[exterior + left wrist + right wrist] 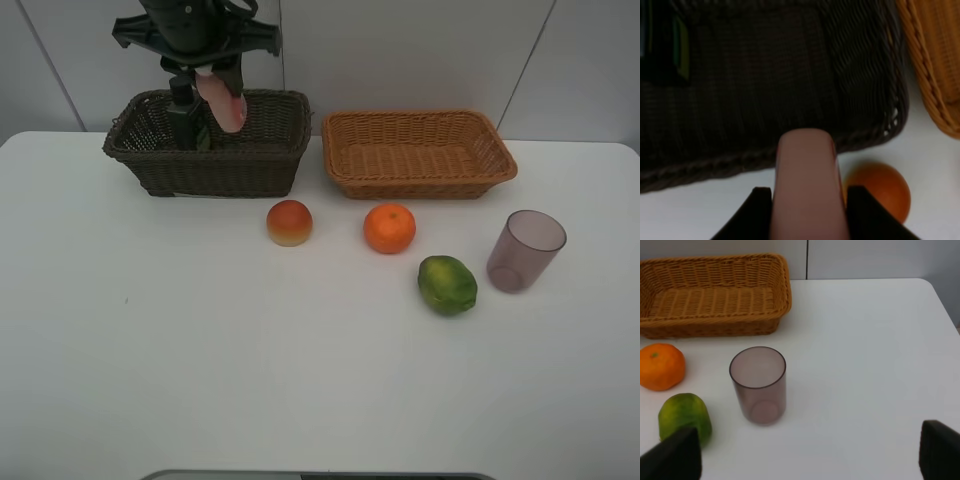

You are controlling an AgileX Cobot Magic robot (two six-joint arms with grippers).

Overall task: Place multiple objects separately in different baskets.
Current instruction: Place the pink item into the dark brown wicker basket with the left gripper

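A: Where was the pink bottle [226, 103]?
B: Clamped in the left gripper [809, 207], tilted over the dark brown basket [230, 172] at eleven o'clock; the right gripper [805, 455] gaped empty.
A: Risk?
B: Released high, it might have toppled the pump bottle [183, 118] at its nine o'clock.

My high camera looks down over the whole worktop [200, 380] from the front. My left wrist camera peers close down into the dark basket [715, 167]; my right one sits low, facing cup [758, 385] and tan basket [715, 262]. The high view shares all three.
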